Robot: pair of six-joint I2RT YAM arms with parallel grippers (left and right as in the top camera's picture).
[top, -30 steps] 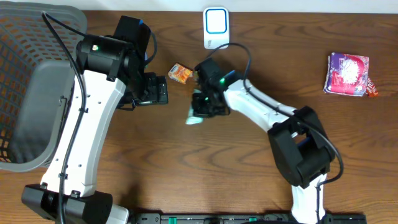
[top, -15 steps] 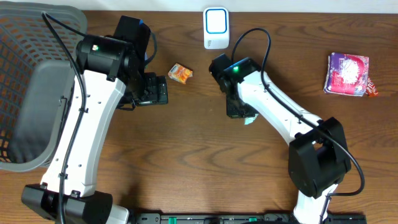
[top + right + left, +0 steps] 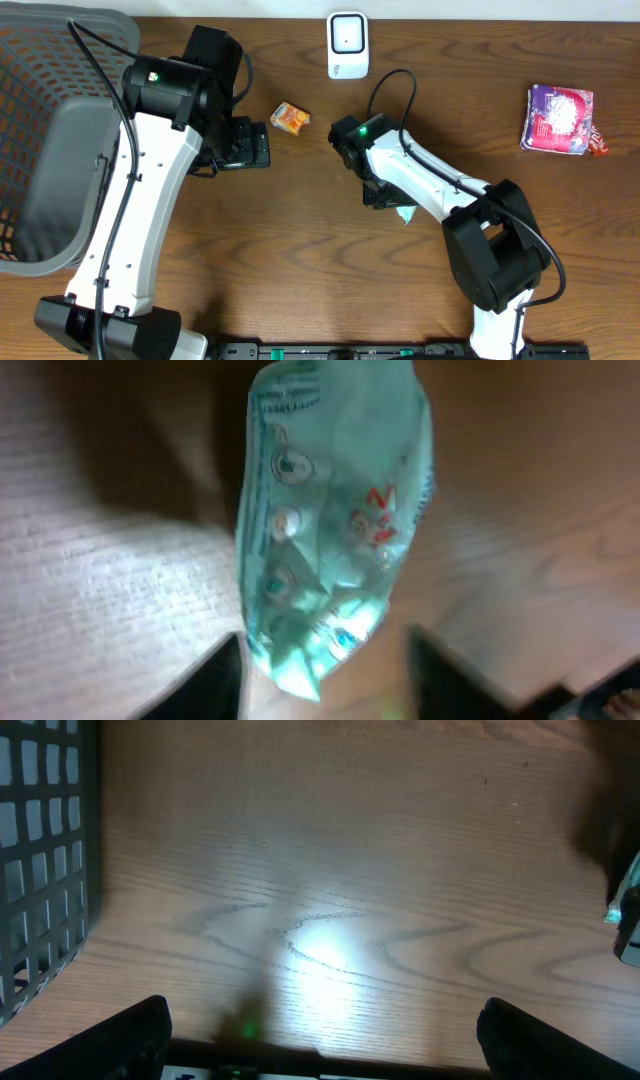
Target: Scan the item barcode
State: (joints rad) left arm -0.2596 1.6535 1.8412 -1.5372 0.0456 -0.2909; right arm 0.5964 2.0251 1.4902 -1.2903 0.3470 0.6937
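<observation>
Teal packet (image 3: 335,520) lies on counter (image 3: 300,260), near scanner (image 3: 347,45) but not under it. Right fingers (image 3: 385,196) part-open astride packet, no grip apparent. Likely release step: spread fully, lift straight up, avoid dragging packet. Left fingers (image 3: 125,1035) wide apart, empty.

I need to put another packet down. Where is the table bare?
Bare: between the scanner and the purple packet, and the near right corner. Crowded: around the orange packet, between the left arm and right arm.
</observation>
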